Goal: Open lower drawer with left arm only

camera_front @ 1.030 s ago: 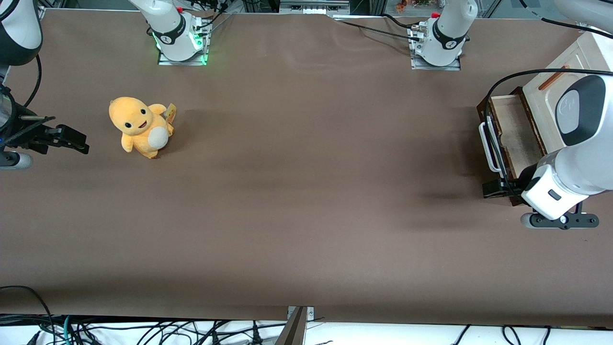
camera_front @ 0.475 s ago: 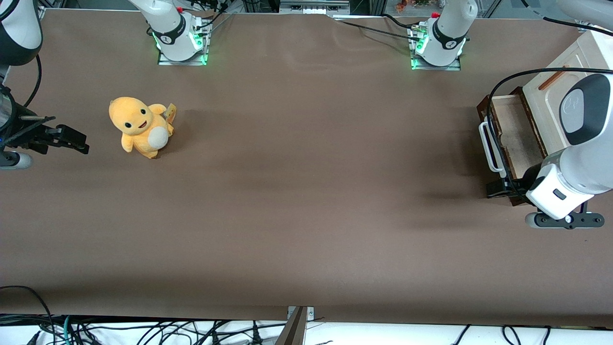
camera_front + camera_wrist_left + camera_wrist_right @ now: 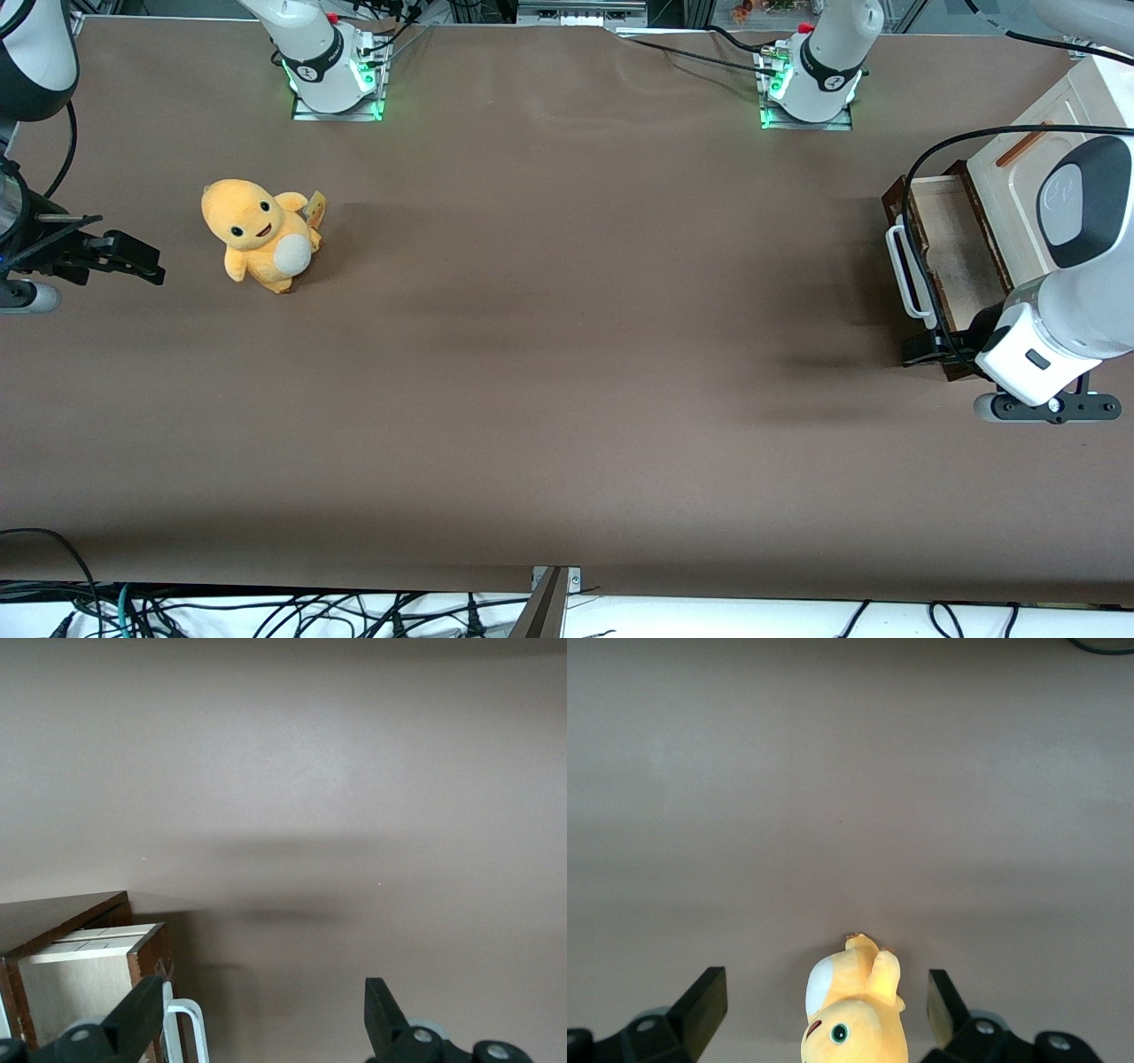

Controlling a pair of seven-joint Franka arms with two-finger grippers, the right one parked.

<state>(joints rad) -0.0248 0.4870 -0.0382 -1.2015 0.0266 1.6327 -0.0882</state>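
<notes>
The lower drawer (image 3: 946, 251) sits pulled out from the cream cabinet (image 3: 1041, 155) at the working arm's end of the counter (image 3: 567, 354), and its pale beige inside is plainly on show. Its dark brown front faces the open middle of the counter, with the white loop handle (image 3: 904, 270) standing free on it. Above it, the cabinet's cream panel with the orange-brown bar handle (image 3: 1023, 143) looks shut.

Now the left arm (image 3: 1067, 266): it hangs over the corner of the drawer nearest the front camera, cable looping up over the cabinet. The end effector (image 3: 921, 346) is just beside that near corner of the drawer front, well above the counter and clear of the handle. The wrist camera settles its state: the two fingers (image 3: 133, 1019) are spread wide, nothing between them but bare counter, with the handle (image 3: 188, 1028) and drawer corner (image 3: 146, 943) just beside one finger.

So where does the task stand? By my reading, the opening itself is done: a good stretch of the drawer's inside is exposed. Whether it could slide out further, I can't tell from here. What seems left is small: lift the arm clear without clipping the handle or nudging the drawer shut.

Well apart, toward the parked arm's end, an orange plush toy (image 3: 259, 235) lies on the counter, taking no part in this.
</notes>
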